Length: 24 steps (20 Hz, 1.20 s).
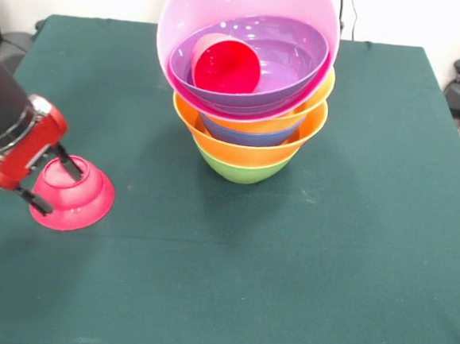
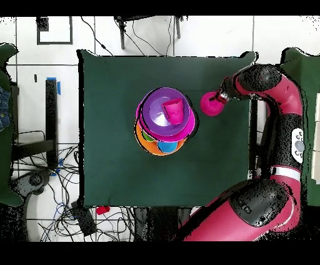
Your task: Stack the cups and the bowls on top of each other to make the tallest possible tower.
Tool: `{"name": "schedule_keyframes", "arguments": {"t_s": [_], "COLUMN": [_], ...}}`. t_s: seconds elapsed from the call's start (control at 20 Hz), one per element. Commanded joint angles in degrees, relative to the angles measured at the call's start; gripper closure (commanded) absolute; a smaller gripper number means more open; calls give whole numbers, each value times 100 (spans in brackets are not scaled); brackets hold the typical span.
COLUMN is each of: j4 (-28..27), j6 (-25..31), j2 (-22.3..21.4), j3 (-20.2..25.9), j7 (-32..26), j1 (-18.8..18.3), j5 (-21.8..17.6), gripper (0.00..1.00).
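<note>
Red and black arm comes in from about 9 o'clock in the front view, and its gripper [image 1: 46, 180] sits right on a small red bowl [image 1: 73, 194] that's lying upside down on the green tablecloth [image 1: 285, 280]. One dark fingertip [image 1: 69, 165] rests on the bowl's raised base and the other shows at its rim on the 8 o'clock side, so the jaws are open over one side of the bowl. They're not actually squeezing it.

Moving right, toward 12 o'clock of the table, there's the tower [image 1: 251, 102]. A green bowl [image 1: 242, 170] is at the bottom, an orange bowl [image 1: 240, 145] nests in it, then a blue bowl [image 1: 249, 134] peeking out, then another orange rim [image 1: 316, 95]. On top a big pink bowl [image 1: 226, 12] is tipped toward the camera with the shallow purple bowl [image 1: 295, 57] inside it, and a red cup [image 1: 225, 64] lies on its side in the purple one, mouth facing the camera. The whole upper part leans.

Overhead view agrees: the pile [image 2: 164, 122] is about mid-table, and the little upturned bowl [image 2: 211, 104] sits apart from it at roughly its 3 o'clock, with the gripper [image 2: 220, 98] touching it from the far side of the pile. Rest of the cloth to the right in the front view is just bare.
</note>
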Motion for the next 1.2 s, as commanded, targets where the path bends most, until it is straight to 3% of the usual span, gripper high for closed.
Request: {"name": "schedule_keyframes", "arguments": {"t_s": [0.05,0.8,1.2], "j4": [-370,425,331], "j6": [397,443,469], "j2": [-8,-364,-142], "j3": [-179,-496,-625], "j7": [-159,305,373], "j1": [297,175,243], "j5": [-278,-60,-63], "gripper": [0,0,0]}}
